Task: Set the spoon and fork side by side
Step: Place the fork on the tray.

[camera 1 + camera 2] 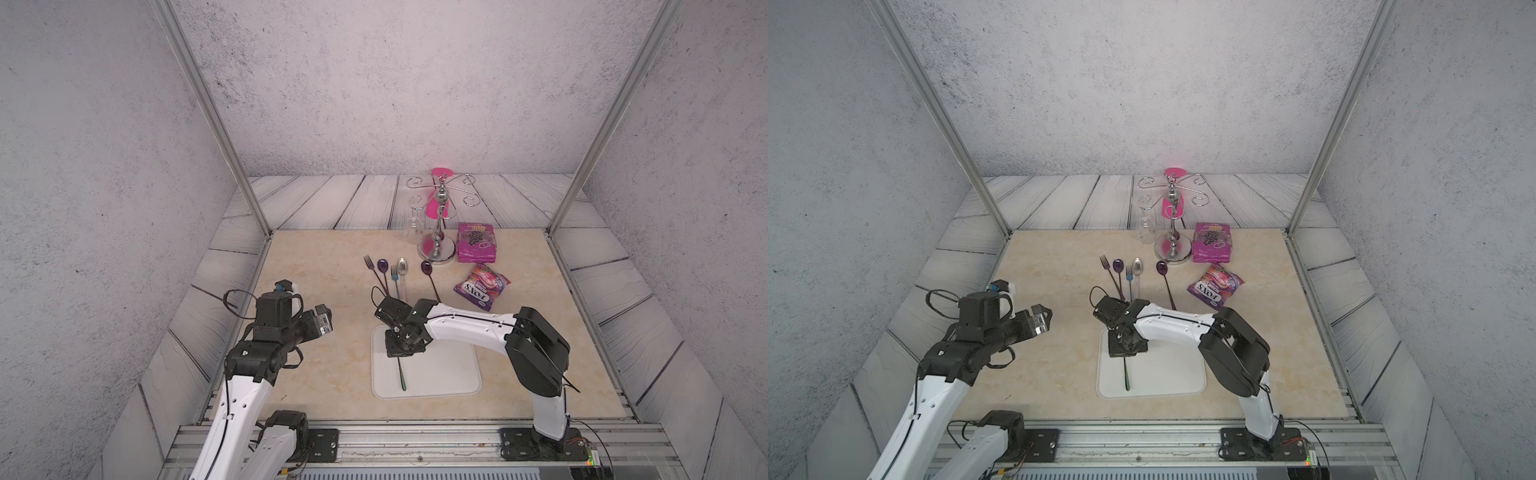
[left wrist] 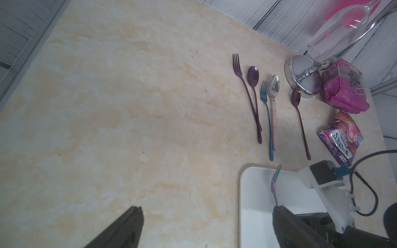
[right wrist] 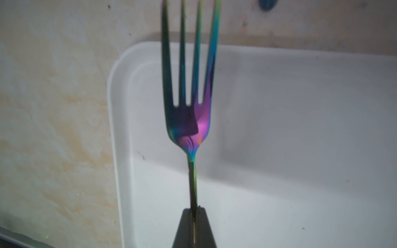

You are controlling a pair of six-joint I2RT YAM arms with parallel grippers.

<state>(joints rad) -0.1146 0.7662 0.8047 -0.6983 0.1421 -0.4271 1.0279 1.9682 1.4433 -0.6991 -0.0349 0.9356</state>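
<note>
The right hand [image 3: 194, 212] pinches the fork [image 3: 188, 122] over the tray [image 3: 117, 133]; next it likely needs laying down there.

I have the rainbow-sheen fork [image 3: 187, 120] pinched at its neck in my right gripper [image 3: 194, 209]. Its tines point away from the robot over the far edge of the white tray [image 1: 449, 374], and its slim handle trails back across it. The maroon long-handled spoon [image 1: 430, 280] lies flat on the counter [image 1: 324, 291] beyond the tray, bowl farthest away.
</note>
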